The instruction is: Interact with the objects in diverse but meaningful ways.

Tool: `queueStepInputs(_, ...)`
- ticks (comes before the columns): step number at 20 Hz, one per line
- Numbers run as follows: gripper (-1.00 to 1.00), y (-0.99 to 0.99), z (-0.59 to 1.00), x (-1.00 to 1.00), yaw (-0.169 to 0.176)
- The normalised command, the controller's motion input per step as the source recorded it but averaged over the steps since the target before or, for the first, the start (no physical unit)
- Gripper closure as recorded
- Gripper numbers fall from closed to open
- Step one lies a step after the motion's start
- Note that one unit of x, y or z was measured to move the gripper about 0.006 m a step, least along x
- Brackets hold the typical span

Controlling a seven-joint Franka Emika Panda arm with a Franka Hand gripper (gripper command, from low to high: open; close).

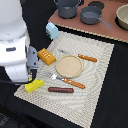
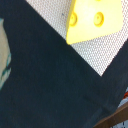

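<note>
1. Cheese wedge [image 1: 34, 85] lies at the placemat [image 1: 95, 75] corner, beside the arm.
2. End effector: jaws unseen in both views; opening cannot be told.
3. Risk: off-centre descent could push the wedge off the mat.

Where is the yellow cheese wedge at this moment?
The yellow cheese wedge lies on the placemat near its corner at the exterior view's left, beside the brown sausage and below the orange block.

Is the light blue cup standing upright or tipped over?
Tipped over: the light blue cup lies on its side beside the placemat's far corner.
</note>
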Motion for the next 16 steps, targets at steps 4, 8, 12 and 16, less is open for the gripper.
queueStepInputs(4, -1.00, -0.13, -0.19, 0.28, 0.000)
queueStepInputs(8, -1.00, -0.20, -0.16, 0.25, 0.002)
queueStepInputs(12, -1.00, -0.27, -0.18, 0.23, 0.000)
queueStepInputs(16, -1.00, -0.29, -0.16, 0.23, 0.000)
